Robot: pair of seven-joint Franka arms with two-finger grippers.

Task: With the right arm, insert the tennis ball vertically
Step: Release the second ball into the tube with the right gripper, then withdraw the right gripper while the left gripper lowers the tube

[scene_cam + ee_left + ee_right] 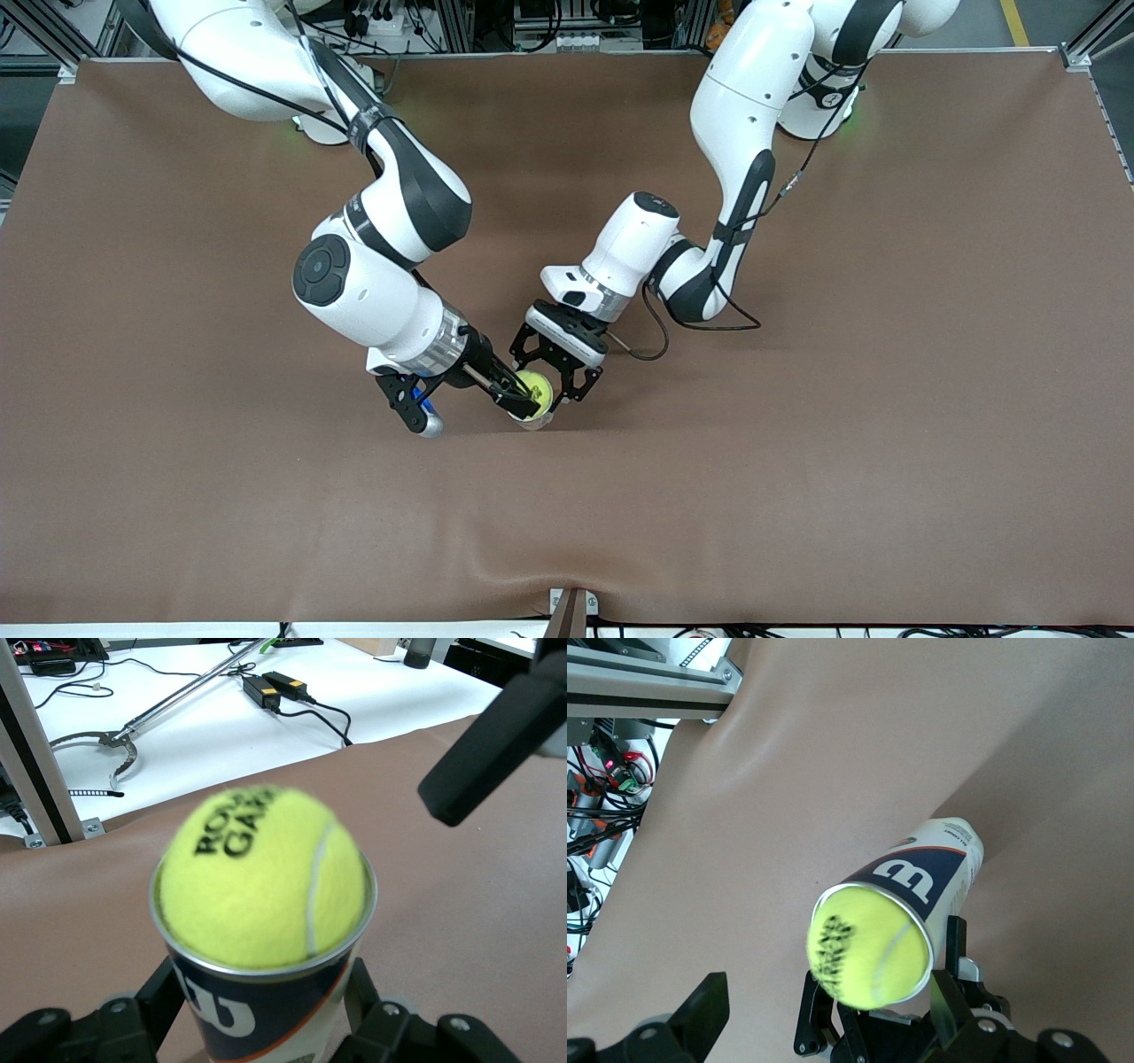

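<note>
A tennis ball point(535, 387) sits in the open mouth of a tall can point(935, 870), about half of it above the metal rim. The can is tilted in the air above the brown table point(797, 443), and the left gripper point(556, 363) pinches it from both sides just below the rim. The right gripper point(518, 399) hovers right over the ball, and its fingers point(492, 735) are spread apart, one black finger showing just beside the ball without touching it. The ball's black lettering faces up toward the right arm's wrist.
</note>
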